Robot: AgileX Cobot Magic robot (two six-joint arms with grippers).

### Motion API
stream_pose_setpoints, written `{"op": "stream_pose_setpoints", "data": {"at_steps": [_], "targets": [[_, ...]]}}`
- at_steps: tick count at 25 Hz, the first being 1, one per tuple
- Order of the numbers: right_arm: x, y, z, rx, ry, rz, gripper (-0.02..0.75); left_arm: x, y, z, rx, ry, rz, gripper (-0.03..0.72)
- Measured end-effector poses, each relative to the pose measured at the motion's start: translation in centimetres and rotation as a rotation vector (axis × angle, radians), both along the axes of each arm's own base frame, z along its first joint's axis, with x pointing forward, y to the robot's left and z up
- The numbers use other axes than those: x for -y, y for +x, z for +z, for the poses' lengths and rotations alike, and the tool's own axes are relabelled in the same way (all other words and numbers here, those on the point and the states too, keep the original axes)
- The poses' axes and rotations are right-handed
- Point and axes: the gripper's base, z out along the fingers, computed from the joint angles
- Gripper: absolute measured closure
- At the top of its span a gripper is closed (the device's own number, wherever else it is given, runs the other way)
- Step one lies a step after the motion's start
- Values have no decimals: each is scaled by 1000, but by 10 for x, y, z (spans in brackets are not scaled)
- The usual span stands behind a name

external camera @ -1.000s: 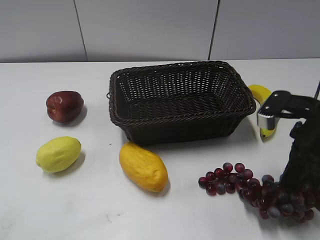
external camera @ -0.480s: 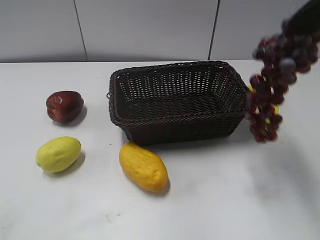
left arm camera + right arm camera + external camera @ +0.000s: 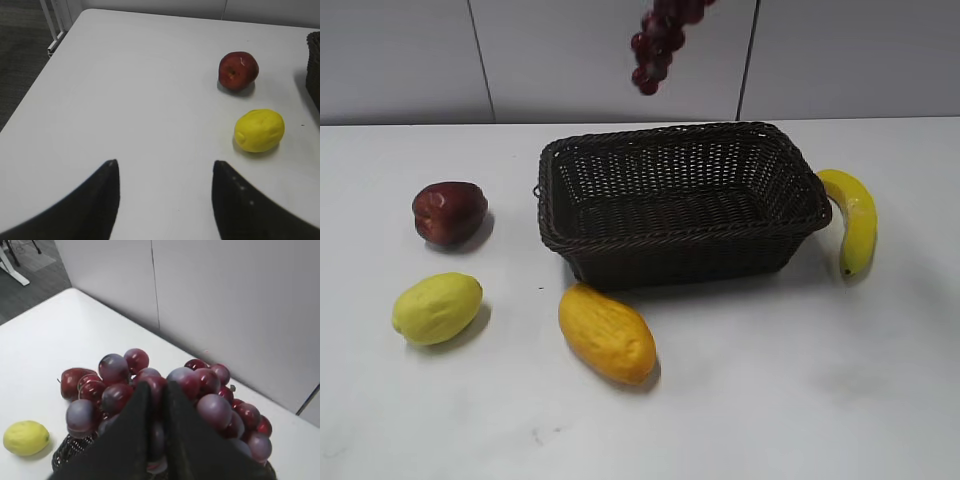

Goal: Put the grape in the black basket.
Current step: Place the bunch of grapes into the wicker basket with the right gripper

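The grape (image 3: 660, 40) is a bunch of dark red and purple grapes hanging from the top edge of the exterior view, high above the black basket (image 3: 620, 235). The basket is a woven dark rectangle at the table's middle. In the right wrist view my right gripper (image 3: 157, 387) is shut on the grape (image 3: 125, 375), and the basket's rim (image 3: 65, 455) shows just below. The right gripper is out of the exterior view. My left gripper (image 3: 165, 167) is open and empty over bare table, left of the basket's edge (image 3: 315, 65).
A dark red apple (image 3: 448, 212) and a yellow-green lemon-like fruit (image 3: 437, 308) lie left of the basket. A yellow mango (image 3: 606, 333) lies in front of it. A banana (image 3: 855, 220) lies against its right side.
My right gripper has lifted the grape off the table at the front right, then carried it up and left, to high above the basket. The banana is uncovered.
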Motion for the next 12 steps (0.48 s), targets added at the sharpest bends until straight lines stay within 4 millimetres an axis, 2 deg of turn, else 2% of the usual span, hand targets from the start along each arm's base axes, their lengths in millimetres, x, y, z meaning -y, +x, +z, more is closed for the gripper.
{"op": "stream_pose_setpoints", "data": {"at_steps": [4, 6, 8, 12], "targets": [[-10, 39, -58, -151, -36, -1, 699, 0, 0, 0, 0, 0, 0, 136], [-13, 53, -84, -213, -51, -1, 670, 0, 0, 0, 0, 0, 0, 136], [-15, 63, -105, -266, -61, -2, 563, 0, 0, 0, 0, 0, 0, 136], [-18, 69, -125, -327, -71, 11, 185, 0, 0, 0, 0, 0, 0, 136]]}}
